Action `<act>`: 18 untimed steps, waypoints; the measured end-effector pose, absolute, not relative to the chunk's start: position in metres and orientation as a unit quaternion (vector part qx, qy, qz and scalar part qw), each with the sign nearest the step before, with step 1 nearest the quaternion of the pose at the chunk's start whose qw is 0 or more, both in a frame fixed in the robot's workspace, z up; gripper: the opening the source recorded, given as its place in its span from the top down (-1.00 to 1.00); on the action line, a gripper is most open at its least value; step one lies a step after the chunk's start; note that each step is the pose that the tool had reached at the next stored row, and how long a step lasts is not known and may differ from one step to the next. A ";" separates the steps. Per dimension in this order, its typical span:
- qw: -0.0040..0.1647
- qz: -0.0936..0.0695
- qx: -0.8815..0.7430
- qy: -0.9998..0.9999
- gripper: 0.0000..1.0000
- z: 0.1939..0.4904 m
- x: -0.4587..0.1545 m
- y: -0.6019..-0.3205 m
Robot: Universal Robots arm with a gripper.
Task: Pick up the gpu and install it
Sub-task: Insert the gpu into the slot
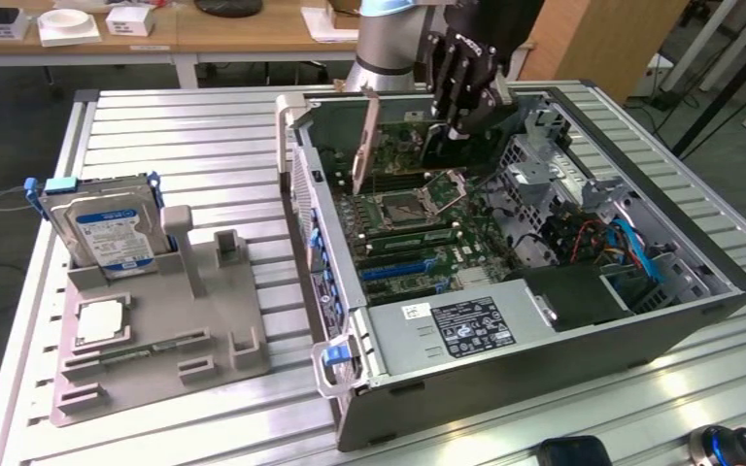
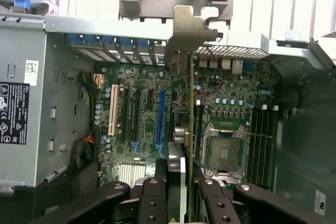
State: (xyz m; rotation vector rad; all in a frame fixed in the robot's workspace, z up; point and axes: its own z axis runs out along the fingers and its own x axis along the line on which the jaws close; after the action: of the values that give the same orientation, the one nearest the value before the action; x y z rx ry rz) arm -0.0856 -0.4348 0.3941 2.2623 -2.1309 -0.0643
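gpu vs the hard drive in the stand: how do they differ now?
The gpu is a thin dark card with a metal end bracket; the hard drive is a thicker silver block with a blue-white label. The gripper holds the gpu inside the open case, over the motherboard; the hard drive sits in the grey stand outside it. Both stand on edge.

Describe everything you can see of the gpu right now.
The gpu is a thin dark card seen edge-on, with a dull metal end plate bent over at its tip. The claw grips it from both sides at the opposite end. It stands on edge inside the open computer case, over the main board, between the blue slot and the processor socket. It is not seated.
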 end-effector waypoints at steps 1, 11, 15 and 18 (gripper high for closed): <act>0.017 -0.021 0.729 -0.684 0.44 0.394 -0.085 -0.435; 0.007 -0.014 0.737 -0.676 0.44 0.390 -0.085 -0.438; 0.007 -0.014 0.739 -0.674 0.44 0.386 -0.085 -0.440; 0.007 -0.014 0.740 -0.672 0.44 0.383 -0.085 -0.442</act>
State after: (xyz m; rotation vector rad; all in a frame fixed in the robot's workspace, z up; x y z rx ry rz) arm -0.0852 -0.4416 0.3827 2.3147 -2.1017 -0.0436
